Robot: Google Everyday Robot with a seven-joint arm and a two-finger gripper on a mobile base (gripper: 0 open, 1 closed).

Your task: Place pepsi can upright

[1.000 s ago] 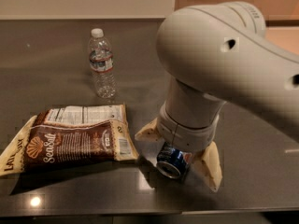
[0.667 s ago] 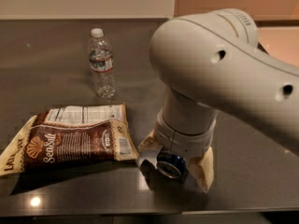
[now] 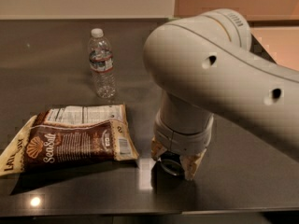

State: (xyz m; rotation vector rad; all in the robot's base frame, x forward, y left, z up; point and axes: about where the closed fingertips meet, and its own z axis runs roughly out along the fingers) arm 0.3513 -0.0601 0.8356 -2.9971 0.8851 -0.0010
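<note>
The tool (image 3: 174, 163) sits low over the near part of the desk (image 3: 243, 185), its tan fingers (image 3: 193, 165) closing around the pepsi can (image 3: 169, 166), whose silver end faces the camera. A brown snack bag (image 3: 70, 141) lies nearby, and a water bottle (image 3: 103, 62) stands farther back.

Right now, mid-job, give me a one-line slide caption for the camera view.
Gripper low over the dark table, closing around the pepsi can, beside a chip bag and an upright water bottle.

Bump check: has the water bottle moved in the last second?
No. The water bottle stands in the same spot behind the chip bag; gripper, right of the bag, is closing around the pepsi can.
</note>
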